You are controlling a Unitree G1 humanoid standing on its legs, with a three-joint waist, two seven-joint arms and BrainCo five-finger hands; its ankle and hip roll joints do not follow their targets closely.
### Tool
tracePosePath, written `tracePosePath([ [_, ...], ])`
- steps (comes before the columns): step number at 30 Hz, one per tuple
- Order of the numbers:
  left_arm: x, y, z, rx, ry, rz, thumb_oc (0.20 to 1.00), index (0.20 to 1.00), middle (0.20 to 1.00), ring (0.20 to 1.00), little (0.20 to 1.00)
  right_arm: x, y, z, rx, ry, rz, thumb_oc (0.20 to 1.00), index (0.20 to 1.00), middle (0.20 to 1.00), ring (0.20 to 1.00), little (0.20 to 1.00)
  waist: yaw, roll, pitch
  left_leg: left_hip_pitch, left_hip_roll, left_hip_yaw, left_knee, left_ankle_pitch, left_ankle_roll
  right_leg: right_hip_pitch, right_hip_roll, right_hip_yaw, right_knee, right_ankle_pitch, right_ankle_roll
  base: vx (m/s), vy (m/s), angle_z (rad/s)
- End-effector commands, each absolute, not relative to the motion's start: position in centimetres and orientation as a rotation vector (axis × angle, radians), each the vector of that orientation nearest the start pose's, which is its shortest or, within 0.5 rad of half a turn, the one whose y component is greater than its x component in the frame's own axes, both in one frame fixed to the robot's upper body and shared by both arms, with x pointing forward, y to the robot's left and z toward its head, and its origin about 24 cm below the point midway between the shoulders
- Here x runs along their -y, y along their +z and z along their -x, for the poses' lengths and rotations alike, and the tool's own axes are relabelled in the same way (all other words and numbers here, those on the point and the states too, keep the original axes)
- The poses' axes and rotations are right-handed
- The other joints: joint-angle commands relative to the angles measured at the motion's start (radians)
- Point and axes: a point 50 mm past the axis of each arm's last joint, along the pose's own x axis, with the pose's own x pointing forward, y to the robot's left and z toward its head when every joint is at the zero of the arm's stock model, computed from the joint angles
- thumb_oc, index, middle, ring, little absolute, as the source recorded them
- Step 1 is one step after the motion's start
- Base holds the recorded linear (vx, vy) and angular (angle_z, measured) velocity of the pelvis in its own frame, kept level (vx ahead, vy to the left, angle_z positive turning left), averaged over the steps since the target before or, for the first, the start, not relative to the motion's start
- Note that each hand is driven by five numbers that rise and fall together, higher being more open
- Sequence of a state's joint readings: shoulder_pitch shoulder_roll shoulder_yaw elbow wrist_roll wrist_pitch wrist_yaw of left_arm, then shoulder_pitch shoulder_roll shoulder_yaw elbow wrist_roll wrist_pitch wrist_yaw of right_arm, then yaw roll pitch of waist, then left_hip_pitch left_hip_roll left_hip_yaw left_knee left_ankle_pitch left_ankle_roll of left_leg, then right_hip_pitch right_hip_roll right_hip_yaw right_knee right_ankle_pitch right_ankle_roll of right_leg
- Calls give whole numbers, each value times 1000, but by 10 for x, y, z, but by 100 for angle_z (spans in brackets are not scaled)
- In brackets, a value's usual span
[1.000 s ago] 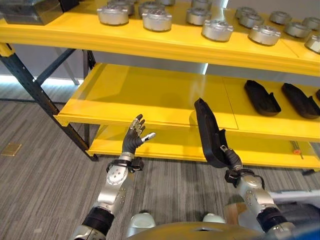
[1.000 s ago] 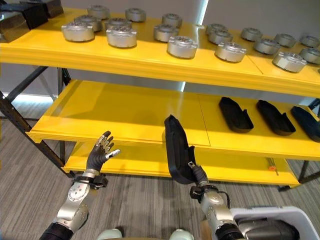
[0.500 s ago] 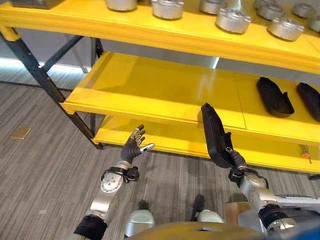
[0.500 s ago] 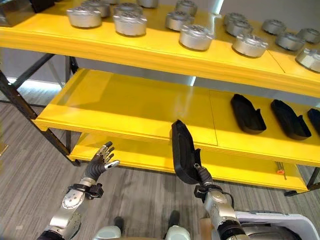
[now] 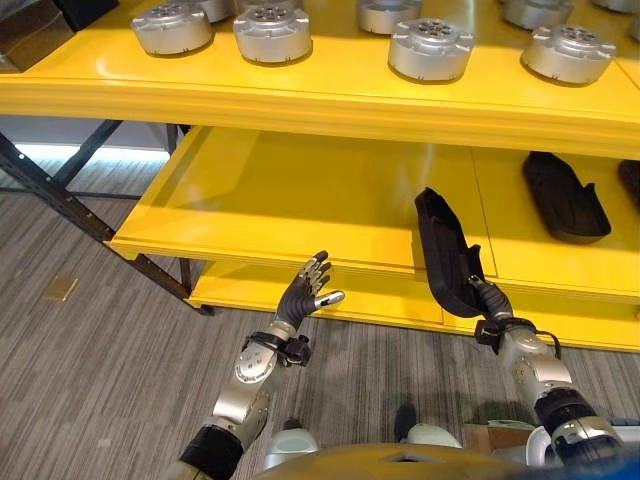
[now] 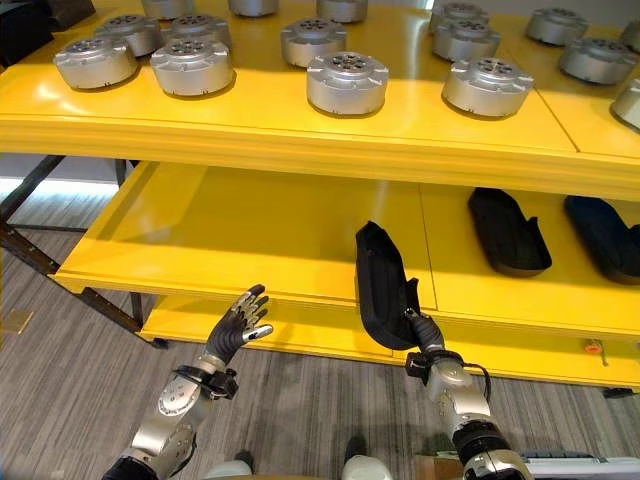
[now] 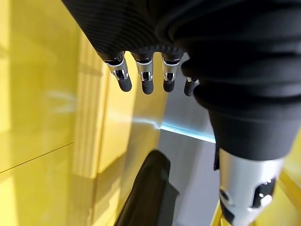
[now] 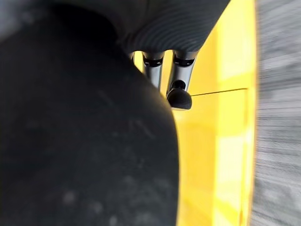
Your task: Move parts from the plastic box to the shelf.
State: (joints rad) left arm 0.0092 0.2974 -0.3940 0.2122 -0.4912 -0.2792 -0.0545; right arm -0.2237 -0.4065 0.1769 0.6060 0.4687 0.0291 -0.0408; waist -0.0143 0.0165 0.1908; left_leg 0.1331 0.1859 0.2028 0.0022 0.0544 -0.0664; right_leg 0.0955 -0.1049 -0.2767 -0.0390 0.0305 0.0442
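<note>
At centre right, the right hand (image 5: 488,303) curls its fingers round the lower end of a long, matte black, boat-shaped plastic part (image 5: 445,253), held tilted over the front edge of the glossy yellow middle shelf (image 5: 300,195). A matching black part (image 5: 565,196) lies on that shelf at right. Ribbed round silver metal housings (image 5: 431,48) line the top shelf, and the left hand (image 5: 305,296) hangs empty, fingers spread, at lower centre.
</note>
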Motion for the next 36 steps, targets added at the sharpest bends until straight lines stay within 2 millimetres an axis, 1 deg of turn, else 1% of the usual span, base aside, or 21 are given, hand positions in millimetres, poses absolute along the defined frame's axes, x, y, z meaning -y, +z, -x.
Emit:
tracePosePath([
  [1,-123,28,-241,76,-322,238,1000,1000,1000,1000,1000,223,18,-305,-213,-18,40,200,200,200,200,200,-17,-23,-59,44,45,124,252,33,-60,-83,-44,-61,68,28,-4,126,-215,14],
  [2,-122,29,-242,88,-333,221,1000,1000,1000,1000,1000,222,19,-305,-204,-8,45,200,200,200,200,200,-22,-20,-61,19,59,150,317,54,-71,-72,-38,-75,62,12,-20,77,-203,30],
  [3,-121,29,-242,92,-342,209,1000,1000,1000,1000,1000,220,19,-304,-199,5,56,200,200,200,200,200,-25,-18,-61,3,68,156,350,67,-77,-67,-32,-82,60,4,-29,79,-182,47],
  [4,-121,29,-242,97,-344,207,1000,1000,1000,1000,1000,217,19,-304,-195,25,68,200,200,200,200,200,-25,-16,-59,-16,58,145,369,63,-74,-66,-26,-80,66,-5,-35,76,-121,47],
  [6,-122,31,-243,109,-341,216,1000,1000,1000,1000,1000,208,19,-306,-193,54,73,200,200,200,200,200,-18,-9,-51,-60,25,94,403,59,-62,-61,-12,-52,79,-21,-47,105,-51,19],
  [7,-122,34,-244,122,-341,222,1000,1000,1000,1000,1000,202,19,-307,-194,66,76,200,200,200,200,200,-13,-4,-44,-78,2,65,389,42,-48,-60,-8,-28,92,-27,-45,87,47,-5],
  [8,-123,37,-246,130,-342,231,1000,1000,1000,1000,1000,198,20,-309,-191,74,81,200,200,200,200,200,-11,-4,-42,-86,-14,60,331,52,-27,-66,-12,-14,98,-20,-48,123,117,-14],
  [9,-125,38,-246,133,-345,246,1000,1000,1000,1000,1000,194,22,-311,-193,78,83,200,200,200,200,200,-10,2,-38,-83,-16,47,261,49,-22,-62,-9,7,110,-30,-42,130,178,-27],
  [10,-127,38,-246,131,-346,263,1000,1000,1000,1000,1000,192,23,-312,-194,81,83,200,200,200,200,200,-7,10,-35,-90,-2,26,171,70,-26,-55,-8,22,121,-46,-37,206,234,-36],
  [12,-128,40,-244,139,-348,280,1000,1000,1000,1000,1000,189,26,-313,-189,90,105,200,200,200,200,200,0,27,-35,-113,39,-22,24,146,-44,-38,-7,42,139,-74,-36,207,255,-36],
  [13,-128,40,-244,139,-353,281,1000,1000,1000,1000,1000,189,26,-313,-187,89,108,200,200,200,200,200,1,28,-34,-112,43,-25,10,155,-47,-35,-7,44,142,-78,-36,184,245,-34],
  [14,-129,40,-244,144,-360,286,1000,1000,1000,1000,1000,190,28,-314,-183,89,122,200,200,200,200,200,3,34,-27,-140,67,-47,-10,208,-59,-23,-9,52,157,-95,-41,146,218,-30],
  [16,-129,41,-244,151,-372,284,1000,1000,1000,1000,1000,190,30,-315,-183,95,134,200,200,200,200,200,5,38,-18,-159,72,-74,-16,221,-60,-18,-13,64,178,-110,-42,136,207,-22],
  [18,-129,41,-245,154,-368,269,1000,1000,1000,1000,1000,188,31,-317,-184,103,135,200,200,200,200,200,11,46,-10,-148,47,-114,-27,159,-47,-25,-22,88,223,-125,-31,147,221,-42],
  [20,-130,41,-247,151,-375,252,1000,1000,1000,1000,1000,189,31,-317,-187,90,123,200,200,200,200,200,6,50,-10,-133,38,-108,-24,132,-41,-30,-29,89,245,-134,-32,109,225,-65],
  [22,-131,38,-248,137,-389,231,1000,1000,1000,1000,1000,196,26,-310,-199,62,113,200,200,200,200,200,-11,49,-17,-89,11,-100,-37,83,-28,-39,-37,100,257,-125,-17,190,311,-29],
  [28,-132,34,-246,115,-397,215,1000,1000,1000,1000,1000,199,22,-301,-206,45,120,200,200,200,200,200,-19,26,-26,-44,-22,-111,-40,41,-6,-30,-44,132,216,-87,10,123,114,1],
  [29,-134,32,-245,102,-391,218,1000,1000,1000,1000,1000,201,22,-301,-208,30,118,200,200,200,200,200,-15,16,-26,-34,-27,-110,-41,29,0,-24,-46,137,200,-77,19,118,39,8],
  [33,-134,31,-240,81,-405,220,1000,1000,1000,1000,1000,207,22,-300,-221,-8,117,200,200,200,200,200,-1,-5,-24,-29,-35,-101,-43,14,9,-10,-50,135,154,-51,33,100,3,-4],
  [34,-134,30,-238,77,-413,225,1000,1000,1000,1000,1000,210,22,-299,-226,-31,113,200,200,200,200,200,6,-13,-20,-28,-37,-96,-44,10,12,-9,-57,138,136,-35,43,72,-8,-6],
  [36,-135,30,-236,69,-421,233,1000,1000,1000,1000,1000,213,25,-301,-224,-49,126,200,200,200,200,200,14,-20,-16,-31,-38,-87,-42,6,14,-11,-63,134,127,-26,52,55,-25,-9],
])
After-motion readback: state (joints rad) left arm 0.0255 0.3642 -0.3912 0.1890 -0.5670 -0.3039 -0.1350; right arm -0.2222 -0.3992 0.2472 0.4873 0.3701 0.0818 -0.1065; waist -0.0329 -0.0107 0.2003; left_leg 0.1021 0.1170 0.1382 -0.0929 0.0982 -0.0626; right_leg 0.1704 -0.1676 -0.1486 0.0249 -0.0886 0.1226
